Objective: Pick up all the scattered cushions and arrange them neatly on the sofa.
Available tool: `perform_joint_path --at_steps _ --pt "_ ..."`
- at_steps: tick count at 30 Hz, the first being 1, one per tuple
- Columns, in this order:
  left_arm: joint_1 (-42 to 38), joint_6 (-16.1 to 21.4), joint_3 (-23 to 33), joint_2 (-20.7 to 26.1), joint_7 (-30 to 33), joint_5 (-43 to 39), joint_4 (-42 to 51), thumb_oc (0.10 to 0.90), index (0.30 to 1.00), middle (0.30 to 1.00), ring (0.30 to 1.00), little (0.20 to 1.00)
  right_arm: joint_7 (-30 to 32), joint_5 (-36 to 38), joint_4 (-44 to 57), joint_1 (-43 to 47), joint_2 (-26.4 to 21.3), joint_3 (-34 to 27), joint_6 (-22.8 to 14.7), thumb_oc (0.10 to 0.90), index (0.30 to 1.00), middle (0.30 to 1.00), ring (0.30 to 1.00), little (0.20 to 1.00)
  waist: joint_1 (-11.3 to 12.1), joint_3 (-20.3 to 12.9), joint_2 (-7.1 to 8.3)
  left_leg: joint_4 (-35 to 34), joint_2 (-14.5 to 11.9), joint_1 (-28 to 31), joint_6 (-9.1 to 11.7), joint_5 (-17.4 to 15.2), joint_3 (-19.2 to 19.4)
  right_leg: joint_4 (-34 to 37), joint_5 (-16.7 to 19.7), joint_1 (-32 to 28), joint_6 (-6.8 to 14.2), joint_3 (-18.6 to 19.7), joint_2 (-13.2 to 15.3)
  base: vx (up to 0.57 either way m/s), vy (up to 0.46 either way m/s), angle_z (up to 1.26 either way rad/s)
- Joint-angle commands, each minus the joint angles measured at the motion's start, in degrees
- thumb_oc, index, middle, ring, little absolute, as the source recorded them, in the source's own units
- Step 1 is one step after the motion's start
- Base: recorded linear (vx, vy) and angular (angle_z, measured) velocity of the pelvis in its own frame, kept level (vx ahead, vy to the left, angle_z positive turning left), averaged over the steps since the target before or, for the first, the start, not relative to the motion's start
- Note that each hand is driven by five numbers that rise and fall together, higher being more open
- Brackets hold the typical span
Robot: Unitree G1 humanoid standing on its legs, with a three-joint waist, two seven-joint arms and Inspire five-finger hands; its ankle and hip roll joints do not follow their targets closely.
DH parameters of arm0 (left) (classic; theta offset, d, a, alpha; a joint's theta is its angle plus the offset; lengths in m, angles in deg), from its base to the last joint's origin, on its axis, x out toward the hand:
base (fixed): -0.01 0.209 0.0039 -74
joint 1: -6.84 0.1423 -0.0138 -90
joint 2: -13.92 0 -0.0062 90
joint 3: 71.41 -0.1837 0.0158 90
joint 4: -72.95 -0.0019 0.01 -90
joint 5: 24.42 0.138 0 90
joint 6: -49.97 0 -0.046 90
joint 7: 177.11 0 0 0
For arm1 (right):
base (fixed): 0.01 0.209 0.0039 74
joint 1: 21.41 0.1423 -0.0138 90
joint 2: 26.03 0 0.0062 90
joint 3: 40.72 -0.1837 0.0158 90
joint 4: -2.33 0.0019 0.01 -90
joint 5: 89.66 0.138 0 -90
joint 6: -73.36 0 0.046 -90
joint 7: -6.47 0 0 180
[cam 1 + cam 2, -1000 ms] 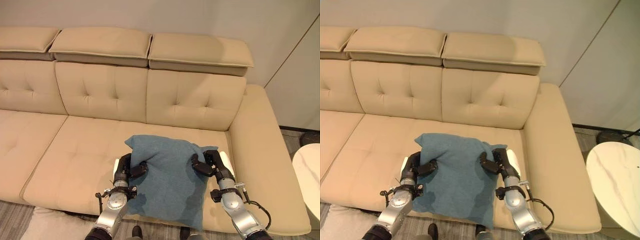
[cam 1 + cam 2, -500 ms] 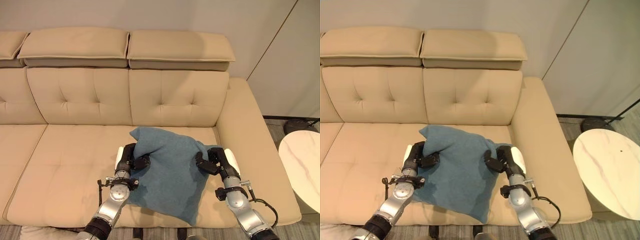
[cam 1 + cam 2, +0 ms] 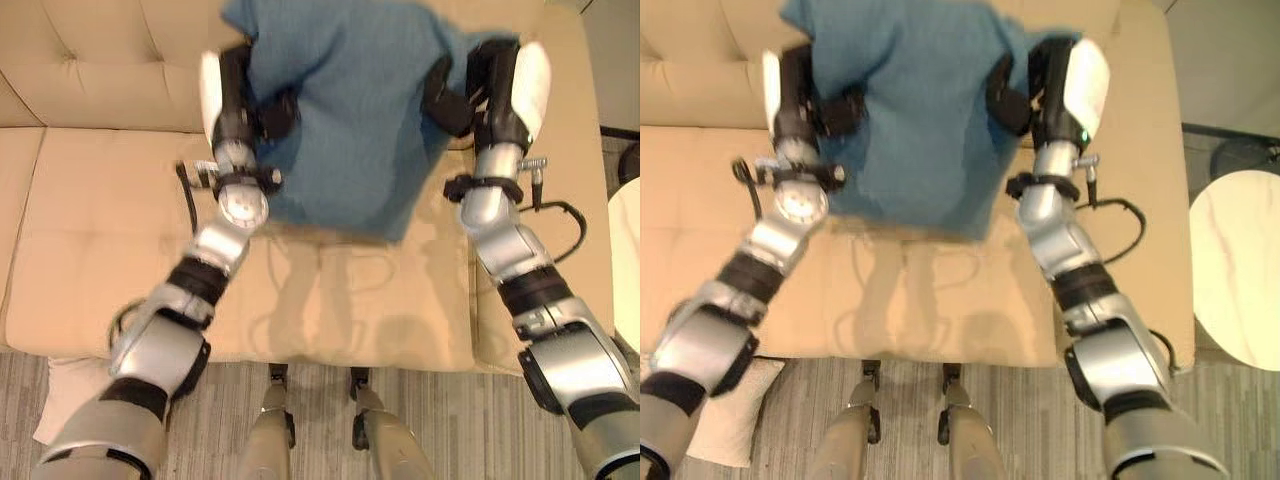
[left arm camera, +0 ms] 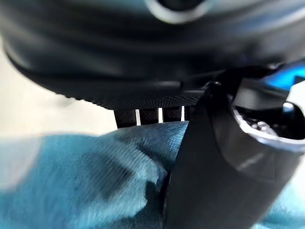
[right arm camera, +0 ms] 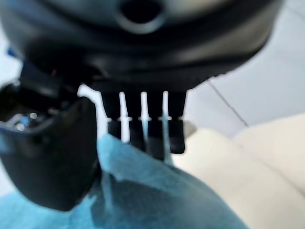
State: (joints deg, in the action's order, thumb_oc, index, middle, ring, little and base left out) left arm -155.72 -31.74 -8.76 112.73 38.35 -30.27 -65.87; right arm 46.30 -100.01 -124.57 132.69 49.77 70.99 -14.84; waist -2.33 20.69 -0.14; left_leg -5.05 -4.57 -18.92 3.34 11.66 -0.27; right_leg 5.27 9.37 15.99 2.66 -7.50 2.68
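A blue cushion (image 3: 350, 110) hangs between my two hands, lifted off the beige sofa seat (image 3: 120, 230) in front of the backrest. My left hand (image 3: 235, 90) grips its left edge and my right hand (image 3: 495, 85) grips its right edge. In the left wrist view the thumb (image 4: 214, 167) presses onto the blue cloth (image 4: 86, 181) with the fingers behind it. The right wrist view shows the same pinch, thumb (image 5: 52, 157) on the cloth (image 5: 157, 200). The cushion's lower corner dangles above the seat.
The sofa's right armrest (image 3: 1145, 150) runs beside my right arm. A round white table (image 3: 1235, 270) stands on the floor at the far right. A pale cushion (image 3: 60, 400) lies on the grey floor by the sofa's front left.
The camera has tilted down toward the seat front and floor. Both hands have raised the blue cushion off the seat, still gripping its two sides.
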Motion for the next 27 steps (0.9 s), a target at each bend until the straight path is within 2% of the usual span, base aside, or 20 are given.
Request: perform_joint_path --at_steps 1,3,7,11,18,19,23,26,27 --pt "-15.88 4.43 -5.63 3.14 5.16 8.66 -5.39 0.800 0.900 0.900 0.900 0.900 8.60 -1.17 0.43 14.43 2.34 1.83 -6.60 0.800 0.900 0.900 0.900 0.900 -0.63 -5.74 2.47 0.05 1.11 -1.73 0.96 -5.14 0.37 -2.42 -5.67 0.46 4.08 1.17 0.51 -0.03 0.062 0.02" --pt "-16.43 3.74 -4.56 2.16 3.49 2.75 -11.84 0.800 0.900 0.900 0.900 0.900 8.68 2.46 -4.22 16.85 3.24 3.69 -6.61 0.800 0.900 0.900 0.900 0.900 -0.67 -6.30 1.72 0.05 1.64 -3.35 1.18 -5.05 0.43 -0.93 -4.49 1.39 4.48 1.24 0.82 0.00 0.068 -0.03" --pt "-14.06 2.93 -2.01 0.75 1.55 -1.54 -14.36 0.800 0.900 0.900 0.900 0.900 7.63 1.36 -3.54 15.79 3.01 5.24 -4.92 0.800 0.900 0.900 0.900 0.900 -0.90 -6.70 1.08 0.05 1.87 -4.27 1.37 -4.87 0.46 -0.33 -4.27 2.27 4.68 1.13 1.02 0.01 0.039 -0.03" --pt "-11.20 1.99 0.61 -1.00 0.63 -3.30 -17.36 0.800 0.900 0.900 0.900 0.900 8.64 0.56 -2.18 13.98 2.06 3.76 -4.26 0.800 0.900 0.900 0.900 0.900 -1.00 -6.46 0.88 0.05 2.34 -5.34 1.65 -4.52 0.61 -0.31 -4.13 3.18 4.67 1.21 1.33 0.00 0.012 0.02" --pt "-5.25 -1.57 2.48 -1.05 -0.10 0.91 -23.01 0.800 0.900 0.900 0.900 0.900 9.52 0.20 5.91 10.50 -0.78 -0.19 -6.62 0.800 0.900 0.900 0.900 0.900 -1.37 -6.10 1.27 0.05 2.41 -6.96 1.80 -4.35 0.70 -0.27 -3.71 4.75 5.17 1.11 1.56 0.01 0.015 -0.04" --pt "-5.01 -3.26 2.11 -0.07 0.41 4.61 -23.97 0.800 0.900 0.900 0.900 0.900 10.00 -0.17 9.79 8.45 -1.33 -2.21 -7.80 0.800 0.900 0.900 0.900 0.900 -1.64 -5.78 1.40 0.05 2.39 -6.95 1.79 -4.49 0.80 -0.27 -3.78 4.87 5.23 1.25 1.54 0.01 0.003 -0.15" --pt "-4.41 -3.74 0.75 2.92 2.54 10.86 -20.69 0.800 0.900 0.900 0.900 0.900 10.04 -0.40 16.23 2.94 -2.42 -5.98 -10.14 0.800 0.900 0.900 0.900 0.900 -1.74 -5.70 1.75 0.05 2.45 -6.98 1.74 -4.54 0.78 -0.27 -3.78 4.87 5.29 1.33 1.63 0.01 0.001 0.24" --pt "-3.34 -2.67 2.12 5.68 1.86 9.33 -18.82 0.800 0.900 0.900 0.900 0.900 7.36 0.26 23.72 -6.60 -1.12 -9.19 -12.90 0.800 0.900 0.900 0.900 0.900 -2.19 -5.39 1.82 0.05 2.39 -6.63 1.47 -4.82 0.95 -0.27 -3.78 4.54 5.27 1.36 1.74 0.01 0.004 -0.07" --pt "-3.12 -2.67 2.05 5.69 1.82 9.28 -18.72 0.800 0.900 0.900 0.900 0.900 7.19 0.17 24.26 -7.18 -1.05 -9.46 -12.79 0.800 0.900 0.900 0.900 0.900 -2.17 -5.50 1.88 0.05 2.39 -6.56 1.46 -4.83 0.93 -0.27 -3.79 4.46 5.28 1.33 1.74 0.01 0.005 -0.10"
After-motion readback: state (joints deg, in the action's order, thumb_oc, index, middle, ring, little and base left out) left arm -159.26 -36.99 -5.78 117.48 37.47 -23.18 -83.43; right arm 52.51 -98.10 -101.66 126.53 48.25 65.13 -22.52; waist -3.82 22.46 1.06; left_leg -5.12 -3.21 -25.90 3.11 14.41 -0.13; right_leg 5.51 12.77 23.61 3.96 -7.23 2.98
